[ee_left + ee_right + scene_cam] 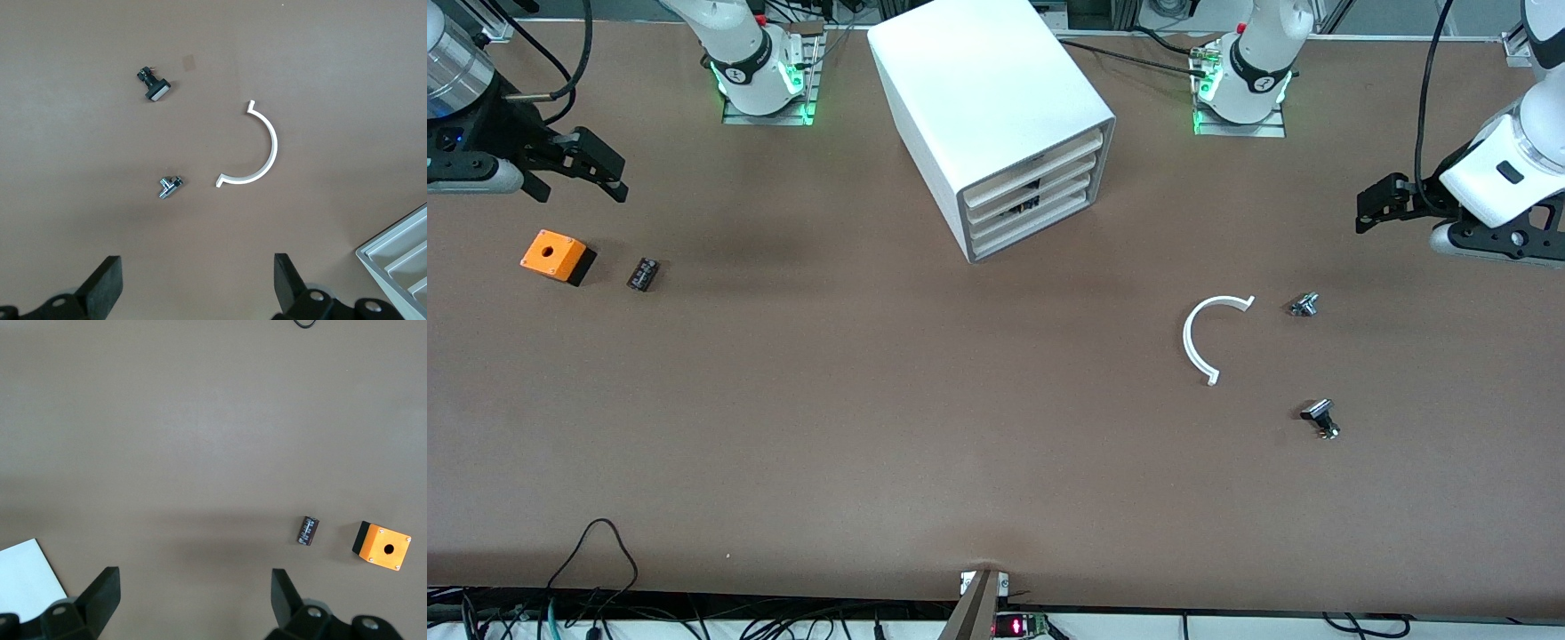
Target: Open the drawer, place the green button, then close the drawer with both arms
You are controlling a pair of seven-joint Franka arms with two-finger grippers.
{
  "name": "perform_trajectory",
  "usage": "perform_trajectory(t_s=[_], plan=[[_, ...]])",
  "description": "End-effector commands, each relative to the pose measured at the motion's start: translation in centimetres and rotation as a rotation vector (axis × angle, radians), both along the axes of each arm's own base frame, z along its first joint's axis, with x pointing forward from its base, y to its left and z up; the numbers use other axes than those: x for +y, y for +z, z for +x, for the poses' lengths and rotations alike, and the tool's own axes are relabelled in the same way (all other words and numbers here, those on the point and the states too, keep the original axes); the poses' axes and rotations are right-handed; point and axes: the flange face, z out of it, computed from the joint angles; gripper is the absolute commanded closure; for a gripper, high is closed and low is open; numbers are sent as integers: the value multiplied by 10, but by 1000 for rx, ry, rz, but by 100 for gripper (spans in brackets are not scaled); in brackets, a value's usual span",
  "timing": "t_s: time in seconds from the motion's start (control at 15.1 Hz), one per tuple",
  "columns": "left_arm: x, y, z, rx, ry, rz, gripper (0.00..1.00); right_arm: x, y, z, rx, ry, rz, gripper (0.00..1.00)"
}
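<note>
The white cabinet [978, 80] stands at the middle of the table near the arms' bases. Its four cream-fronted drawers [1036, 191] all sit pushed in. A corner of the cabinet shows in the left wrist view [400, 257] and in the right wrist view [23, 577]. The green-capped button is out of view. My left gripper [1374, 204] hangs open and empty over the left arm's end of the table; it also shows in the left wrist view [198, 267]. My right gripper [609, 173] hangs open and empty over the right arm's end, also in the right wrist view [195, 580].
An orange box with a hole [554, 255] and a small black cylinder [642, 273] lie under the right gripper's end. A white curved strip [1199, 342] and two silver-black knobs [1304, 305] [1320, 418] lie toward the left arm's end.
</note>
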Motion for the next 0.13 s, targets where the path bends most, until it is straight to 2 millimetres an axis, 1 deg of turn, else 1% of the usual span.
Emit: perform_trajectory(t_s=[0.0,0.07], plan=[[0,9,-3,-8,14,-13,0,-3,7,-3,-8,13,2,0],[-2,9,-2,-8,11,-13,0,-2,7,-4,-6,15,2,0]])
